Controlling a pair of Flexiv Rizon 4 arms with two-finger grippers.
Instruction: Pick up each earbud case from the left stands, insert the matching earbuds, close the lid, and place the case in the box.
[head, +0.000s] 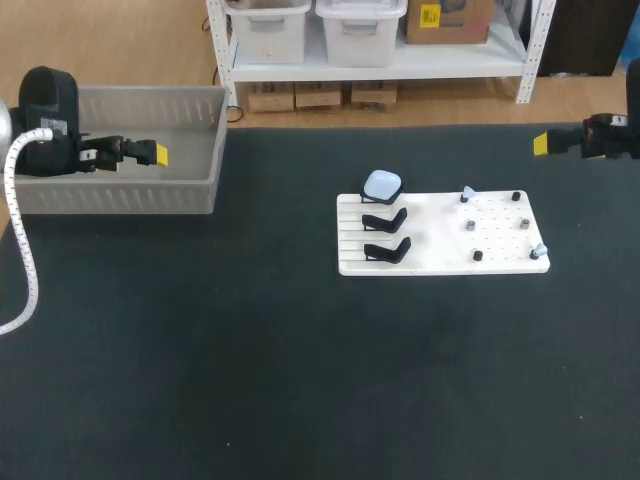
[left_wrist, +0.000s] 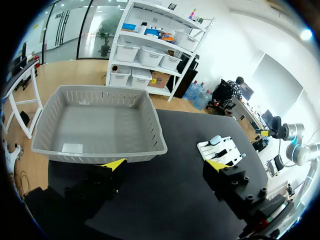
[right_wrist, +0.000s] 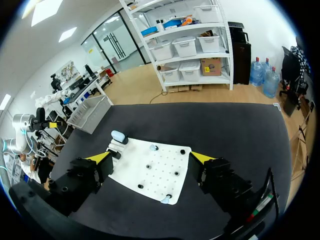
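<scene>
A light blue earbud case (head: 382, 184) sits shut on the rearmost of three black stands at the left of a white board (head: 440, 255). The other two stands (head: 386, 235) are empty. Pale blue earbuds rest on pegs at the board's rear (head: 468, 192) and its front right corner (head: 538, 249). My left gripper (head: 158, 154) hovers open over the grey basket (head: 120, 185), far left of the board. My right gripper (head: 541, 143) hangs open beyond the board's far right. The right wrist view has the case (right_wrist: 118, 135) and board (right_wrist: 160, 181) ahead of its gripper (right_wrist: 151, 157).
The grey slatted basket (left_wrist: 100, 152) lies ahead of my left gripper (left_wrist: 165, 165), with only a small white label on its floor. Several black pegs (head: 477, 256) dot the right half of the board. A black mat covers the table.
</scene>
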